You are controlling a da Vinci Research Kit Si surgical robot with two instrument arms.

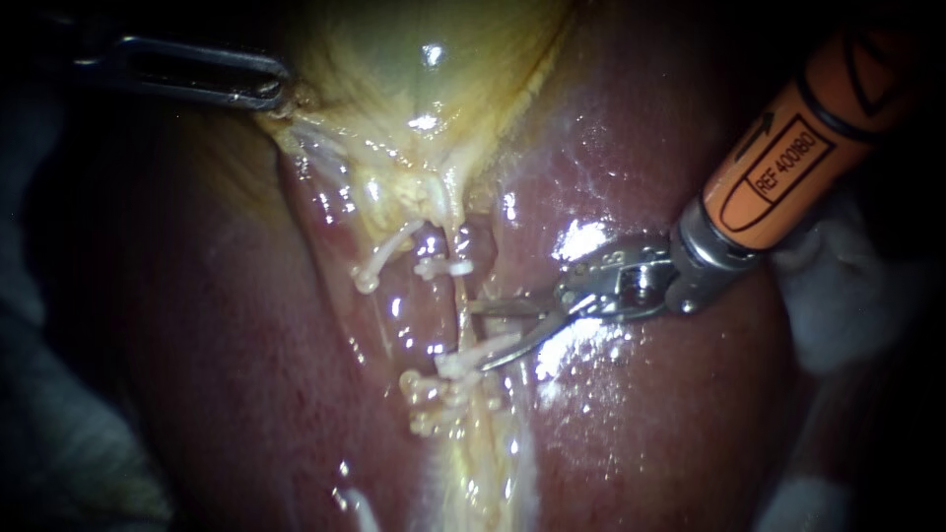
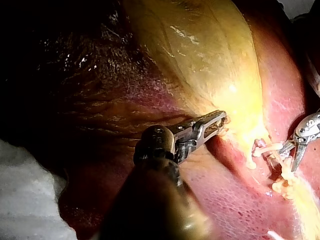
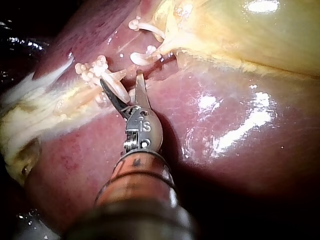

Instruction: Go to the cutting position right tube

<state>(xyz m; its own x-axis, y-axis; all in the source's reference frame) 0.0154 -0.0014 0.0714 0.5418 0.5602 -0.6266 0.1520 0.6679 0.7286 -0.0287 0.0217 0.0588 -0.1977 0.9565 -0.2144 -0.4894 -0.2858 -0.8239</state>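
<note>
- Right instrument (image 3: 120, 77), end effector open, its blades flanking a pale tube (image 3: 120, 89).
- White clips (image 3: 92, 67) just beside; gallbladder (image 3: 240, 35) ahead, liver (image 3: 225, 150) beneath.

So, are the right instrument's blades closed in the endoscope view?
No, a clear gap shows between the two blades of the right instrument, whose tips lie close beside the tube.

**Shafts Cut Off, Tips Buried**

Endoscope view: the shaft of the right instrument (image 1: 480, 335) is running off the upper right corner. The left instrument (image 1: 279, 94) is fading into darkness, its tips lying buried in the gallbladder (image 1: 424, 99). Whether the blades are touching the tube (image 1: 460, 288) is too fine to tell.
</note>
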